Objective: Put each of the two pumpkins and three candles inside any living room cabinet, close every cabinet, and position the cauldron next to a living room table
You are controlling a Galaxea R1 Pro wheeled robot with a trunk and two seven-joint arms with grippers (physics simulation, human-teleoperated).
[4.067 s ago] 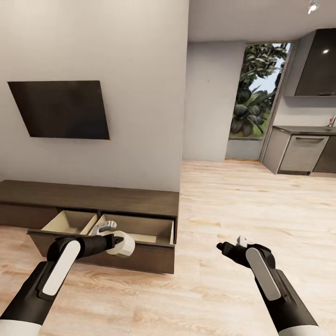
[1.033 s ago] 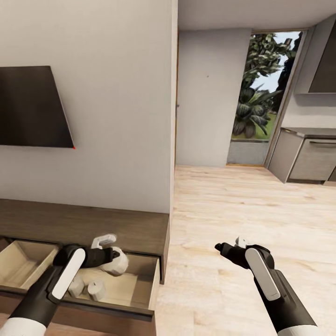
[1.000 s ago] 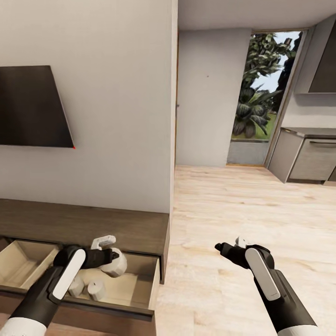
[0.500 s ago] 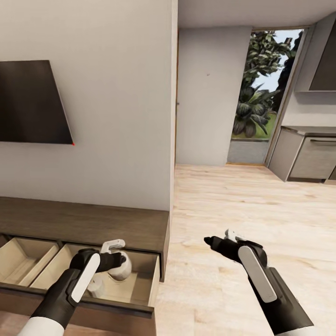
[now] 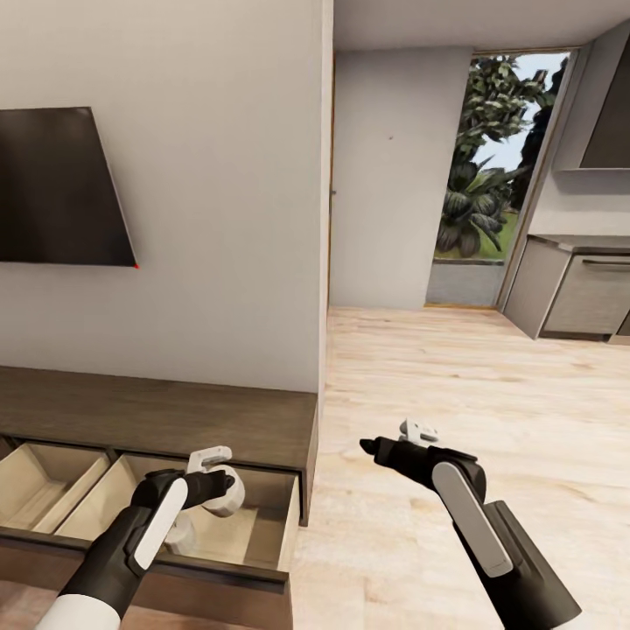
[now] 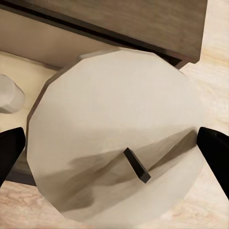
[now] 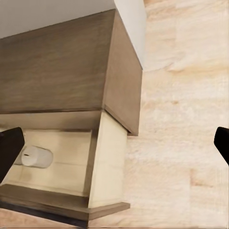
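My left claw (image 5: 220, 479) is clamped on a candle (image 5: 226, 495), holding it over the open drawer (image 5: 262, 534) of the cabinet (image 5: 157, 416). Another candle (image 7: 36, 156) stands on the drawer floor. My right claw (image 5: 385, 442) hangs over the wood floor (image 5: 455, 376), its fingers spread wide with nothing between them.

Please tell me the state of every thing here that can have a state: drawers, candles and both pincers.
Right drawer: pulled open, a candle standing inside.
Left drawer: pulled open.
Held candle: gripped by the left pincer, over the right drawer.
Candle in drawer: standing upright.
Right pincer: open, empty, over the floor.
TV: screen dark.
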